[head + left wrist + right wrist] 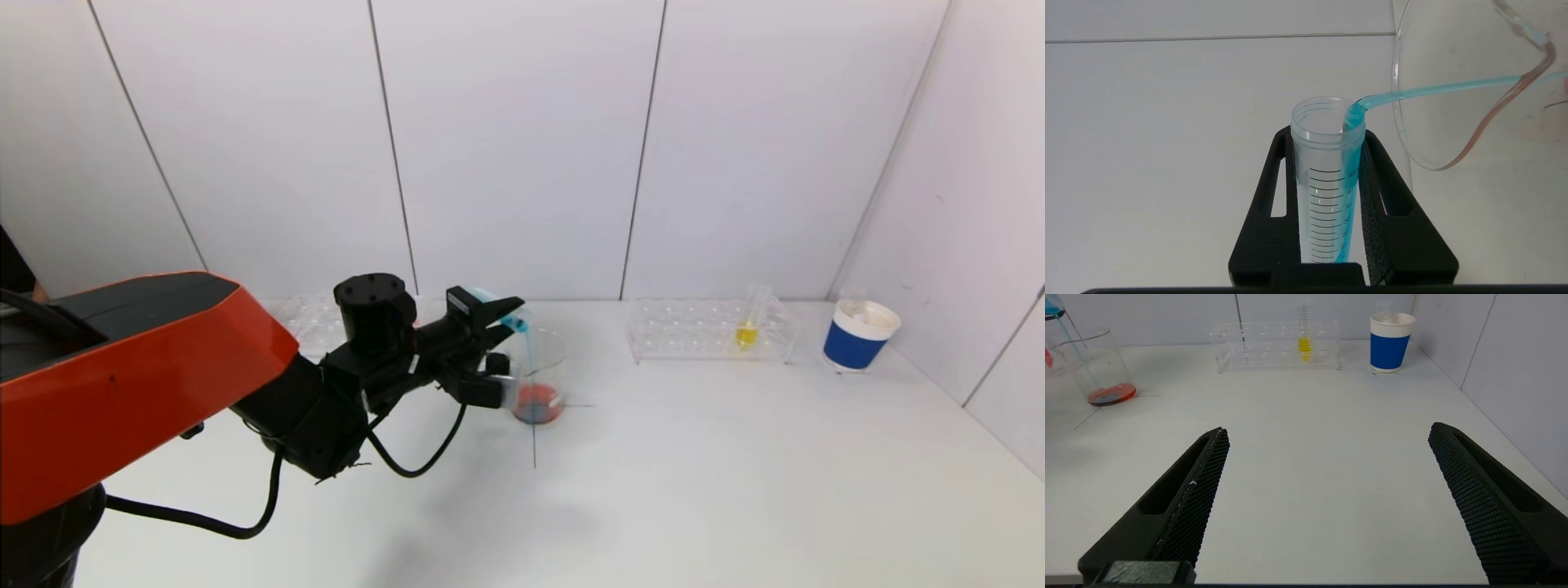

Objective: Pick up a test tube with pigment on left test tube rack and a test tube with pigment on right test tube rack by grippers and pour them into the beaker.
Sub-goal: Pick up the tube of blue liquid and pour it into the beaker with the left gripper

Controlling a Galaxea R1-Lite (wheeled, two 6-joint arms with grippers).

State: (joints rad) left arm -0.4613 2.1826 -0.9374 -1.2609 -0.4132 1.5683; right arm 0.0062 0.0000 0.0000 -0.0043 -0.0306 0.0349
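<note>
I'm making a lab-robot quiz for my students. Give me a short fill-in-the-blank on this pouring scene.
1. The left gripper holds a tilted test tube and pours ____ liquid into the beaker.
2. The liquid already at the beaker's bottom looks ____.
3. The test tube in the right rack holds ____ pigment.
4. The right gripper has its jaws ____, holding nothing.

Missing words: blue; red; yellow; open

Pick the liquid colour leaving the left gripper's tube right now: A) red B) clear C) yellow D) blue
D: a blue stream runs from the tube, clamped in the left gripper, into the beaker; the yellow tube sits in the right rack.
</note>
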